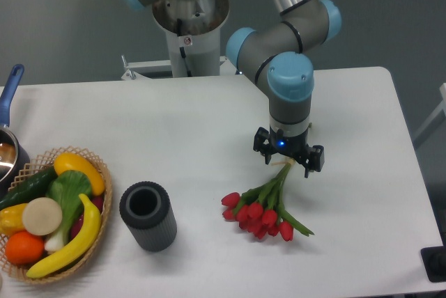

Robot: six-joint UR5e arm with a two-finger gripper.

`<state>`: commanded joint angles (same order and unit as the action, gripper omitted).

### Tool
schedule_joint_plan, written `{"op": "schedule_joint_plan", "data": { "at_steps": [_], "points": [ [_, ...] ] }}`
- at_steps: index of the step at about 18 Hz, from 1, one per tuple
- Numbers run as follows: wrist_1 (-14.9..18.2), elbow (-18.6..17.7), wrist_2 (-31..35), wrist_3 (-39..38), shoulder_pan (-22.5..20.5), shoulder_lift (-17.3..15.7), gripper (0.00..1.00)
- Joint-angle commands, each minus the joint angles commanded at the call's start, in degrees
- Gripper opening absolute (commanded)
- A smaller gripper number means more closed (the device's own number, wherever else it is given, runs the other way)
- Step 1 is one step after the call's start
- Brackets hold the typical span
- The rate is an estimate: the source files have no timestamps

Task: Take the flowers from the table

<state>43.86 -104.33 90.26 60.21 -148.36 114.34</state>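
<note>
Lying on table (174,138), flowers (263,207), stem tips under tool (288,165)

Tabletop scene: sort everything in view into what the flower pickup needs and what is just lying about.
Needed:
- flowers, red tulips lying flat
- table
- end effector, over the stem ends

Lying about:
- dark cylinder
- wicker basket of fruit and vegetables
- blue-handled pot, left edge
- black block, right edge

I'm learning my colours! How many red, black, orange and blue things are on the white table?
Red: 1, the flowers
Black: 2, the cylinder and the block at the right edge
Orange: 1, the round fruit in the basket
Blue: 1, the pan handle
Total: 5
</note>
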Motion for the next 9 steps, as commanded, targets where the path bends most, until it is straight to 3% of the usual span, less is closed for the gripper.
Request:
{"op": "schedule_joint_plan", "data": {
  "at_steps": [9],
  "points": [
    [-0.26, 0.97, 0.00, -0.35, 1.50, 3.43, 0.99]
  ]
}}
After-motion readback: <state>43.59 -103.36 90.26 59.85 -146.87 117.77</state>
